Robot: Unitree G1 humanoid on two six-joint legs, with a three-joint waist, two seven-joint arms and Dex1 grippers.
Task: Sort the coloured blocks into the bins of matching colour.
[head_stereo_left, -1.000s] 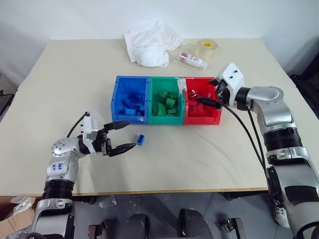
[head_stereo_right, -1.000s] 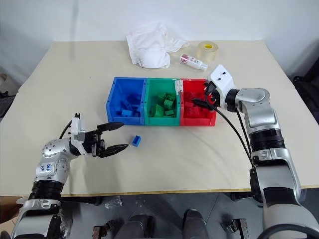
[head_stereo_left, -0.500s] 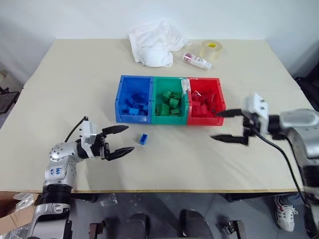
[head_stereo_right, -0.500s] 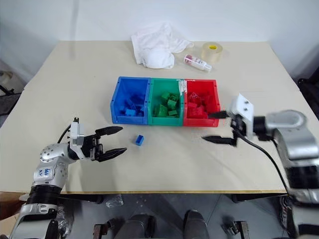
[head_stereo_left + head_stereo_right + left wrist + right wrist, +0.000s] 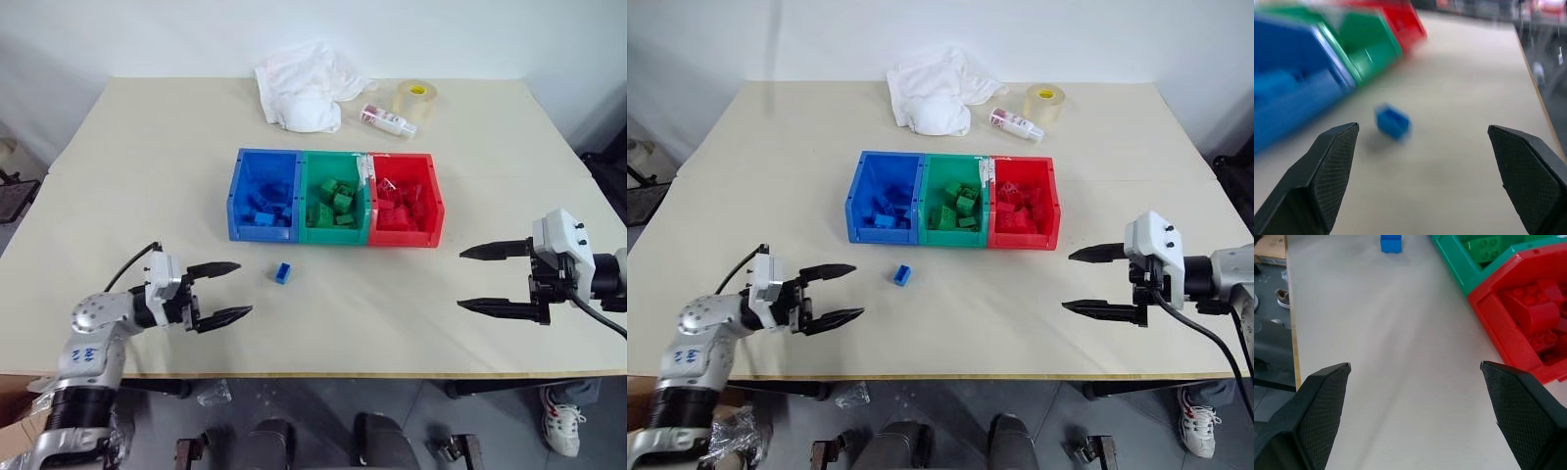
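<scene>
Left gripper (image 5: pixel 223 291): fingers spread wide with nothing between them, low over the near left part of the table, pointing towards the loose blue block
Right gripper (image 5: pixel 480 279): fingers also wide apart and empty, over the near right part of the table, pointing towards the middle, one fingertip close to the red bin
Loose blue block (image 5: pixel 283 273): lies alone on the table (image 5: pixel 147 186) just in front of the blue bin, between that bin and the left gripper, touching neither; in the left wrist view (image 5: pixel 1393 122) it sits ahead of the two fingertips, nearer one finger than the other
Blue bin (image 5: pixel 235 194): left end of the joined row, several blue bricks inside
Green bin (image 5: pixel 334 234): middle of the row, a heap of green bricks inside
Red bin (image 5: pixel 436 201): right end of the row, red bricks piled in it; the right wrist view shows its near corner (image 5: pixel 1508 340) and studded red bricks within
White cloth (image 5: pixel 304 83): crumpled at the far side of the table, behind the bins
Tape roll (image 5: pixel 414 98): at the far side, right of the cloth
Small bottle (image 5: pixel 382 119): lies on its side between cloth and tape roll, just beside the tape
</scene>
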